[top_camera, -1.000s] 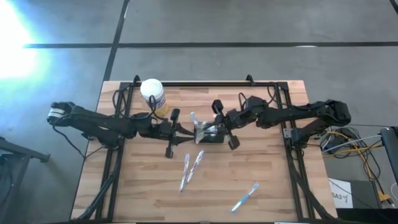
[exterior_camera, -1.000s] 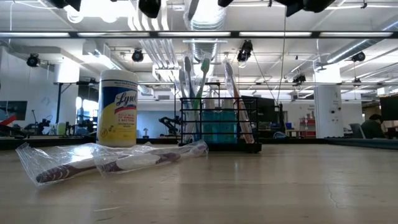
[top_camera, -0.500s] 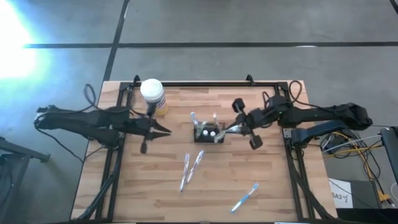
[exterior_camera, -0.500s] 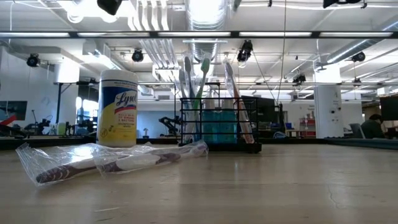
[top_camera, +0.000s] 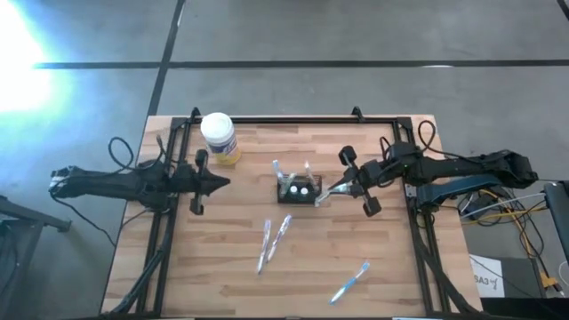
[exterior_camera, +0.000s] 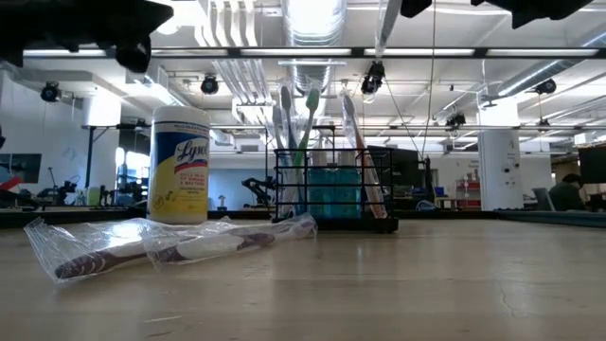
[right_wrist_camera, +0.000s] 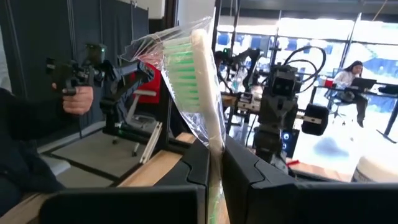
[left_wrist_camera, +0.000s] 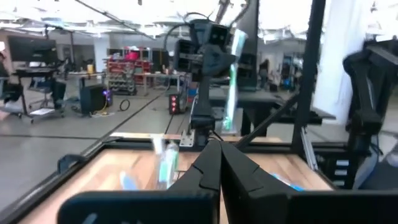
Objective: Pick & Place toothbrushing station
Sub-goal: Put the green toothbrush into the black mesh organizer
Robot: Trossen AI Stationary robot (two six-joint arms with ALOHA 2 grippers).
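Your right gripper (right_wrist_camera: 214, 163) is clamped on a wrapped green-bristled toothbrush (right_wrist_camera: 202, 81), held off the table just right of the toothbrushing station (top_camera: 298, 190). Your left gripper (left_wrist_camera: 219, 163) has its fingers pressed together w/ nothing between them, parked over the table's left side, well apart from the station.

The station, a small black slotted box, stands upright near the centre of the table (top_camera: 391, 267), w/ brushes poking out of its top. Behind it to the left is a round white-lidded jar (top_camera: 218, 135) w/ a yellow label. Two wrapped toothbrushes (top_camera: 274, 241) lie side by side in front of the station; a blue-handled toothbrush (top_camera: 350, 282) lies alone nearer the front right corner.

The surface is pale wood planks, framed by black rails. Around it: grey concrete floor w/ dark seams. The low view looks into a big lab w/ ceiling ducts, strip lights & benches. In the right wrist view a person's hand (right_wrist_camera: 78, 99) grips a black handle beyond the table edge; another person sits at a far desk.
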